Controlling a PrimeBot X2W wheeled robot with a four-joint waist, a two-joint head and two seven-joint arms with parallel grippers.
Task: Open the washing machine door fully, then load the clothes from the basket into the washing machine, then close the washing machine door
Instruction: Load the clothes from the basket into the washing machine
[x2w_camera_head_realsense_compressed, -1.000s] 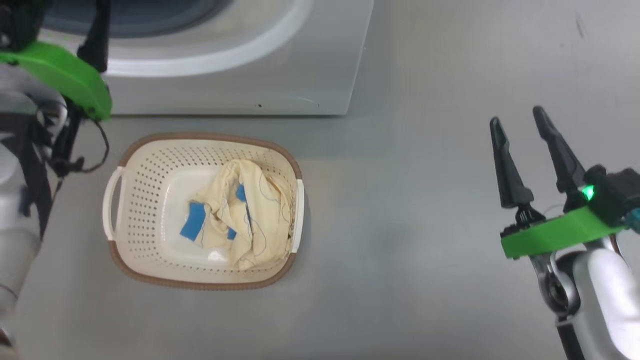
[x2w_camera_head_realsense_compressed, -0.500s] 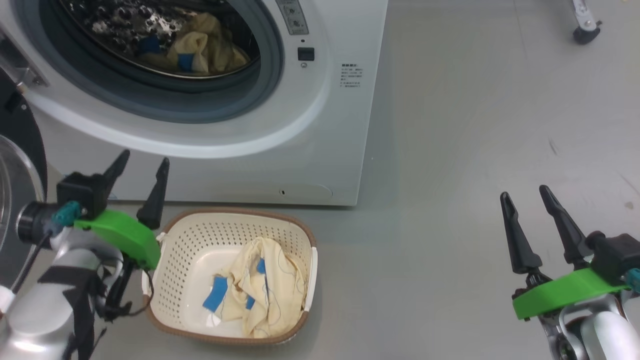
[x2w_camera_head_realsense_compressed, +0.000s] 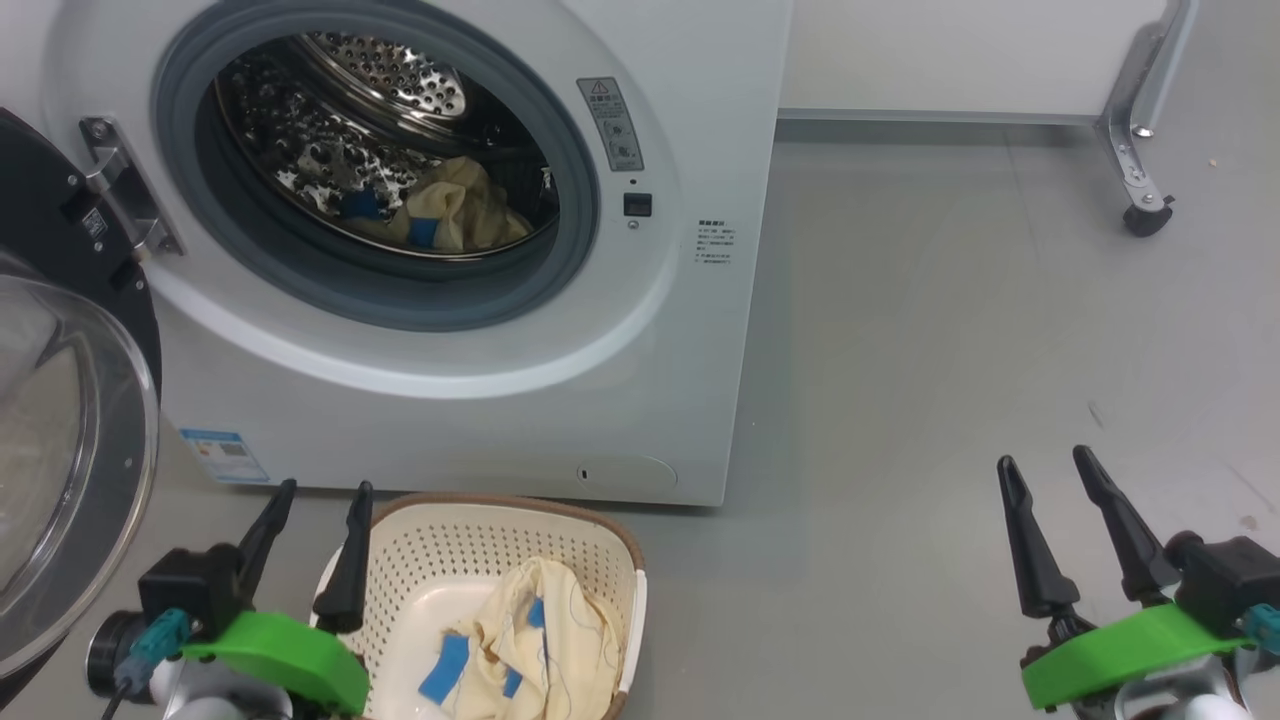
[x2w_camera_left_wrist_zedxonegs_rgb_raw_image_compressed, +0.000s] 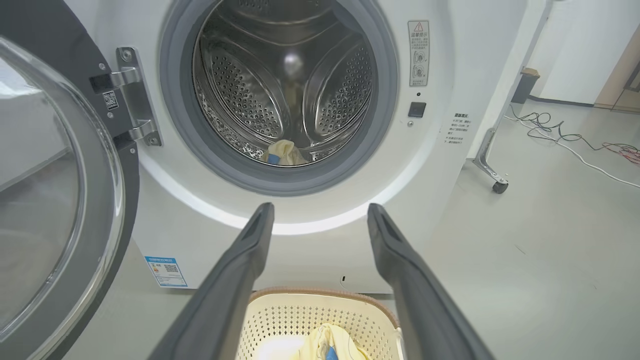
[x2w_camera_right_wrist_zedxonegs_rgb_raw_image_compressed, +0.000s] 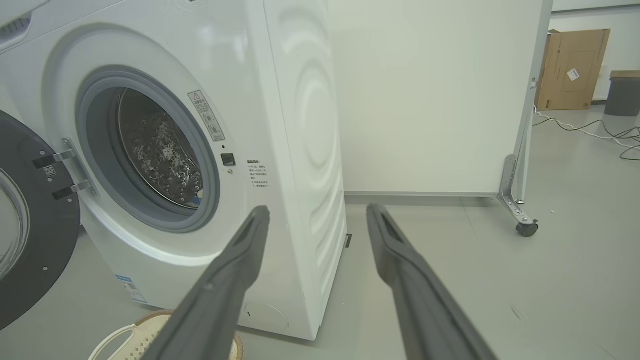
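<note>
Washing machine door (x2w_camera_head_realsense_compressed: 70, 430): swung wide open, up and to the left of the left gripper (x2w_camera_head_realsense_compressed: 326, 487), with its black rim and clear glass bowl turned outward. A metal hinge (x2w_camera_head_realsense_compressed: 125, 190) joins it to the cabinet. Left gripper: both dark fingers spread wide, nothing between them, nothing held. It hovers low in front of the washing machine (x2w_camera_head_realsense_compressed: 600, 380), tips pointing at the white front panel. A small blue label (x2w_camera_head_realsense_compressed: 225, 455) sits just left of those tips, on the lower front corner. Basket (x2w_camera_head_realsense_compressed: 470, 545): on the floor (x2w_camera_head_realsense_compressed: 950, 350), directly right of this gripper and close against the machine's base. In the head view one finger overlaps the brown rim, and whether they touch cannot be judged. In the left wrist view the basket lies below and between the fingers. Clothes (x2w_camera_head_realsense_compressed: 540, 640): a crumpled cream-yellow heap with blue patches in the basket's right half, lower right of the left gripper and apart from it. Drum (x2w_camera_head_realsense_compressed: 380, 110): above and ahead of the left gripper, ringed by the grey gasket (x2w_camera_head_realsense_compressed: 300, 270). A second cream-and-blue piece (x2w_camera_head_realsense_compressed: 460, 210) lies on the drum's lower wall. Right gripper (x2w_camera_head_realsense_compressed: 1043, 457): well to the right of the machine and basket, over bare floor. Its fingers are also wide apart and empty, touching nothing. A black caster (x2w_camera_head_realsense_compressed: 1140, 215) on a metal foot stands well beyond this gripper, slightly to its right.
</note>
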